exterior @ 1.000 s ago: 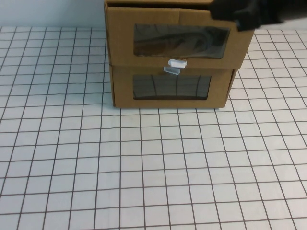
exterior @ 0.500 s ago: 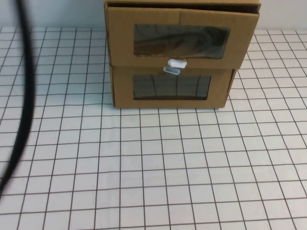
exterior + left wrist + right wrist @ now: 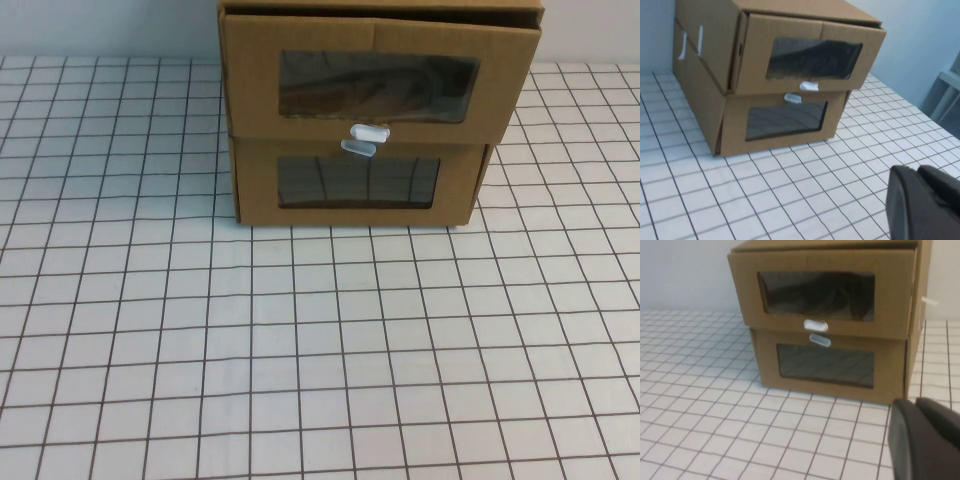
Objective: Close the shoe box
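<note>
1. The left gripper [image 3: 926, 202] shows only as a dark bulk at the edge of its own wrist view. It is held back from the boxes, off to one side of their fronts. Whether it is released or clenched cannot be told, and it is grasping nothing.
2. The right gripper [image 3: 925, 440] is likewise a dark shape in its wrist view, well apart from the boxes and facing them almost square on. Its state cannot be told either. Neither gripper appears in the high view.
3. Between the grippers and the boxes lies bare gridded table [image 3: 300, 350], so nothing blocks the approach.
4. The shoe box [image 3: 250, 90] sits at the top centre of the high view, stacked on a second box [image 3: 255, 190]. Its drawer front, with the wide window [image 3: 378, 86], juts forward of its shell, so it is not yet closed.
5. To do this well, I would push flat against the cardboard beside the window, not on the clear plastic.
6. Press near the middle, just above the white tab [image 3: 369, 131], so the drawer slides straight and does not jam.
7. Push gently and level, as a hard shove could slide the whole stack backward.
</note>
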